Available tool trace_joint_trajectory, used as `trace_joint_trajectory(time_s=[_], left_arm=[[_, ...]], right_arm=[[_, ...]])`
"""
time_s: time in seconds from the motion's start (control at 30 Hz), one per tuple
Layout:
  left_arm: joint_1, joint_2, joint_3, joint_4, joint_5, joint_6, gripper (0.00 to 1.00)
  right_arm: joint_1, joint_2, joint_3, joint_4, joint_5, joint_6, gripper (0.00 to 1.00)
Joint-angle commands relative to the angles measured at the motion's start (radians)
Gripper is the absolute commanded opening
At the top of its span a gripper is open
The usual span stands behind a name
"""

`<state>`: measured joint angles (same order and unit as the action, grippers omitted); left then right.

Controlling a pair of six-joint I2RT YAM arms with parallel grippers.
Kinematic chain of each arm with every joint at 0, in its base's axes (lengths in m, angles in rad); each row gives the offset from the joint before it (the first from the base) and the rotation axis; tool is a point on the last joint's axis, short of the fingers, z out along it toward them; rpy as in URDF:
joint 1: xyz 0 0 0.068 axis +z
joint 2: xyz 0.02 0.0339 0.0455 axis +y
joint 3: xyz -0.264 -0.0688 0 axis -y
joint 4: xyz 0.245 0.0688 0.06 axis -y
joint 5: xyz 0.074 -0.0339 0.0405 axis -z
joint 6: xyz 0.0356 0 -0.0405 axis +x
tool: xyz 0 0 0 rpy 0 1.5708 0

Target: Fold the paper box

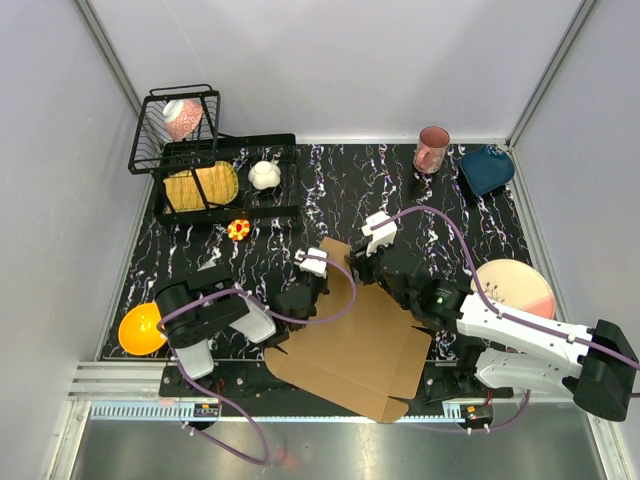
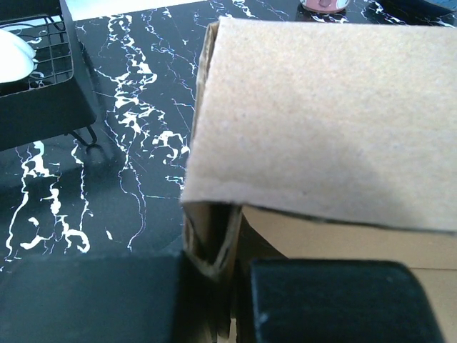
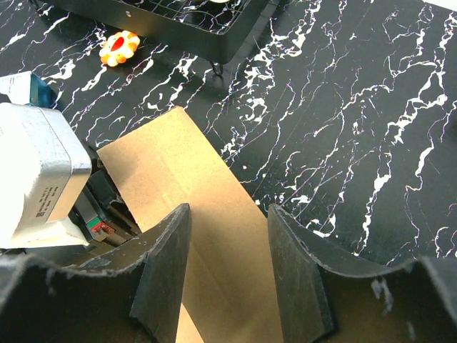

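Plain brown corrugated cardboard paper box [image 1: 365,350] sits near-centre on the black marbled tabletop [image 1: 400,190], mostly flat, one far-left flap raised: left end effector [image 2: 232,268] clenched on its edge, right end effector [image 3: 228,214] released above it, most folds left.

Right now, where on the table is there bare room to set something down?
Widest bare patch: the back-centre tabletop between the dish rack and the pink cup. A smaller one lies on the right, between the blue dish and the pink plate. Crowded: the near centre, taken up by the paper box, and the back-left corner around the rack.
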<state>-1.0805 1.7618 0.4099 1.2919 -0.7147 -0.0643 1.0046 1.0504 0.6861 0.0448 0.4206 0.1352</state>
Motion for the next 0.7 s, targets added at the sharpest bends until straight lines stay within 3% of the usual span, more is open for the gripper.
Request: trace_joint_trajectory(time_s=[0.0, 0.03, 0.13, 0.23, 0.27, 0.33, 0.37, 0.57, 0.67], left_arm=[[0.002, 0.002, 0.007, 0.374, 0.009, 0.023, 0.02], [0.002, 0.001, 0.003, 0.376, 0.009, 0.021, 0.23], [0.002, -0.005, -0.009, 0.374, -0.005, 0.021, 0.44], [0.002, -0.004, -0.019, 0.374, -0.009, 0.017, 0.45], [0.002, -0.002, -0.025, 0.374, -0.009, 0.015, 0.41], [0.002, 0.002, -0.025, 0.374, -0.017, 0.015, 0.23], [0.002, 0.005, -0.026, 0.374, -0.026, 0.017, 0.00], [0.002, -0.008, -0.042, 0.374, -0.042, 0.024, 0.00], [0.001, -0.039, -0.065, 0.365, -0.052, 0.018, 0.00]], right_arm=[[0.008, 0.034, -0.016, -0.083, -0.085, 0.018, 0.53], [0.006, 0.039, -0.014, -0.085, -0.085, 0.017, 0.53], [0.008, 0.043, -0.007, -0.083, -0.083, 0.015, 0.53], [0.008, 0.046, -0.002, -0.080, -0.082, 0.011, 0.53], [0.008, 0.049, 0.000, -0.082, -0.082, 0.009, 0.53], [0.008, 0.051, 0.001, -0.080, -0.080, 0.006, 0.53], [0.008, 0.053, 0.003, -0.080, -0.080, 0.006, 0.53], [0.008, 0.056, 0.012, -0.083, -0.085, 0.010, 0.53], [0.008, 0.051, 0.052, -0.114, -0.080, 0.026, 0.59]])
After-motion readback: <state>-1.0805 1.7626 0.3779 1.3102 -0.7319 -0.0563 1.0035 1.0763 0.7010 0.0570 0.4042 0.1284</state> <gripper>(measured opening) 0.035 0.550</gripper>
